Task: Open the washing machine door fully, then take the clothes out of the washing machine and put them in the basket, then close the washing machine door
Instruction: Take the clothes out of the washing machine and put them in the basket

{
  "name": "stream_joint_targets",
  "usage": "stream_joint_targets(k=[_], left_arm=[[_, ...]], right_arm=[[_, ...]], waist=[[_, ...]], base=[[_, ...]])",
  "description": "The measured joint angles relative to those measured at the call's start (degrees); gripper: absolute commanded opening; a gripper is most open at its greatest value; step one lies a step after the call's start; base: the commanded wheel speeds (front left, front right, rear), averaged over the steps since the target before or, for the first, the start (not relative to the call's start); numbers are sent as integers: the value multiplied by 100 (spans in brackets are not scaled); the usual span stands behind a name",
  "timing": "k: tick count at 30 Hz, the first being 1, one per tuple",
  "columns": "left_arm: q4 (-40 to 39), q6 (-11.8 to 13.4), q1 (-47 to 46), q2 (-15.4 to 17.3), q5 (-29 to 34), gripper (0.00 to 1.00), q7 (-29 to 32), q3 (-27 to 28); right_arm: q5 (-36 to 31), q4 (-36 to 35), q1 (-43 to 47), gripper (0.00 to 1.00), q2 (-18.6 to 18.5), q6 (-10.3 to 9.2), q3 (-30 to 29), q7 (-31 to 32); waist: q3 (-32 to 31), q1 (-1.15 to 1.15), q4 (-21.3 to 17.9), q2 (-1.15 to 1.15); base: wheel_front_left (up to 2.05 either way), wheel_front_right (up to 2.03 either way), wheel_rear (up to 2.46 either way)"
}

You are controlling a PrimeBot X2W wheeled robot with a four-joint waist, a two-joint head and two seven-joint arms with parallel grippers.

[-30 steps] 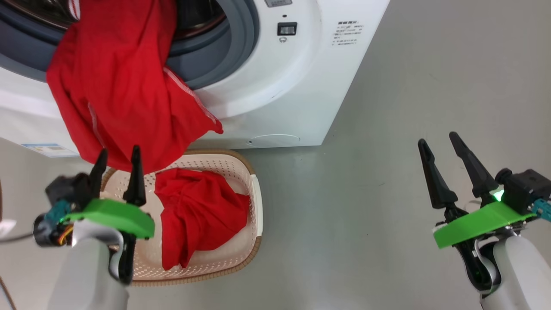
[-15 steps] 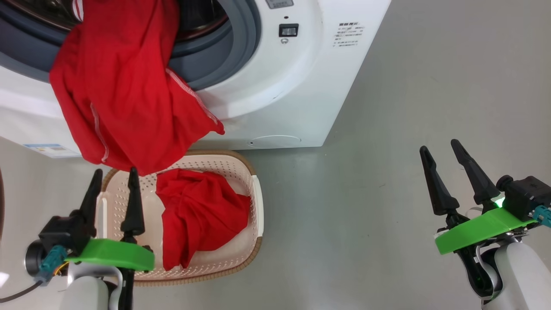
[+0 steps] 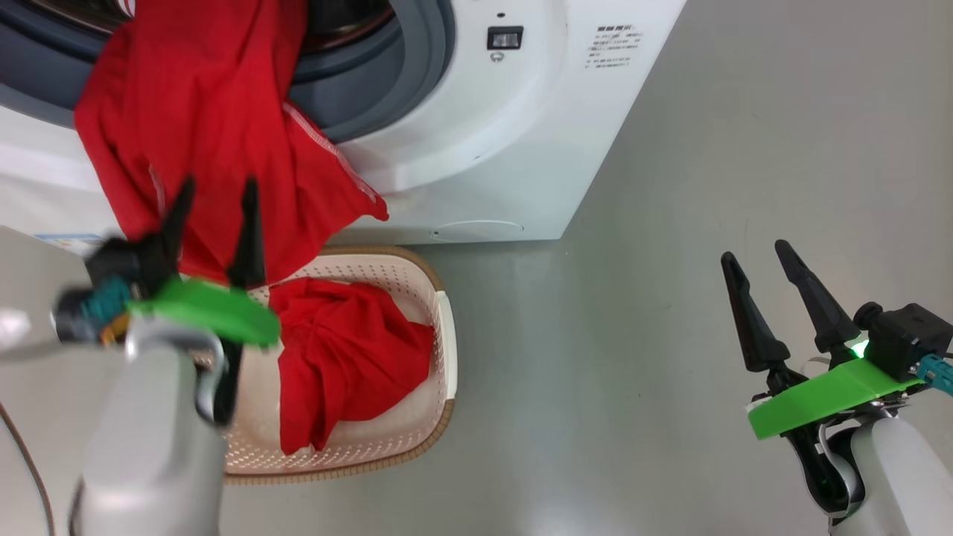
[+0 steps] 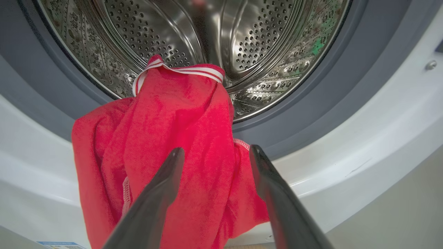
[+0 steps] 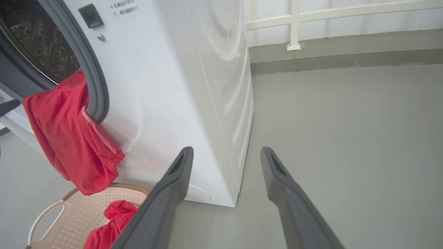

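Clothes: one red garment (image 3: 201,141) is draped from the drum (image 4: 207,41) over the grey gasket (image 3: 372,97) of the washing machine (image 3: 506,149), its hem hung just above the basket (image 3: 445,350). A second garment (image 3: 342,357) is lain in that basket. Left end effector (image 3: 217,184) is spread wide before the draped cloth, nothing gripped. Right end effector (image 3: 753,251) is spread wide over the floor (image 3: 633,335), well apart.
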Motion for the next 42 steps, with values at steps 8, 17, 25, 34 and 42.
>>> stream_joint_targets(k=[8,17,25,34,42], left_arm=[[1005,0,-1606,202,146,100,638,-240],[2238,-1,-2941,310,203,100,1225,-492],[3297,0,-3667,370,278,100,1561,-664],[4010,115,-4016,598,557,100,1669,-984],[4152,208,-4055,675,598,0,1616,-1077]], right_arm=[[-14,-19,-172,100,21,0,9,0],[-14,-47,-265,100,77,0,19,0],[-13,-47,-472,100,174,0,79,0],[-1,-38,-615,100,249,0,226,0],[11,-20,-612,100,272,0,240,0]], waist=[[214,0,-40,0],[433,0,-173,0],[548,0,-351,0],[682,0,-620,0],[669,0,-744,0]], base=[[0,0,0],[0,0,0],[0,0,0],[0,0,0],[0,0,0]])
